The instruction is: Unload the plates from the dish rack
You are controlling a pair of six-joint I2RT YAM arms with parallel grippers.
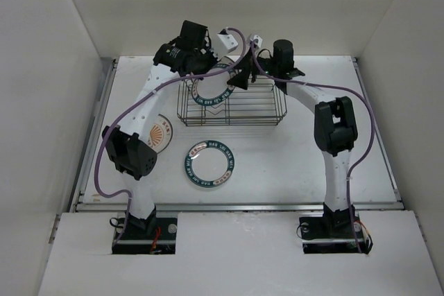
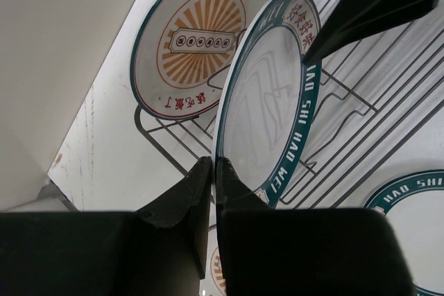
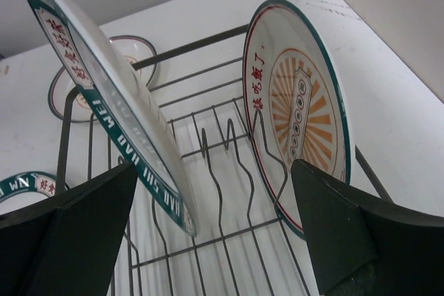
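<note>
Teal lettering rings the white plate (image 2: 267, 102) that the left gripper (image 2: 215, 185) holds pinched by the rim, its jaws closed thin on the edge. The plate stands tilted over the dish rack (image 2: 347, 123), and I cannot tell whether its lower edge is free of the prongs. To do this lift well, I would draw it straight up along its own plane until it is above the wire wall, keeping it off the sunburst plate (image 3: 298, 109) propped in the rack near it. Then pass it to the right gripper; a teal-rimmed plate (image 1: 209, 165) and an orange-centred plate (image 1: 161, 133) already lie on the worktop. An edge pinch on glazed ware may slip, so go slowly. The right gripper (image 3: 214, 168) hangs spread wide over the rack, holding nothing.
</note>
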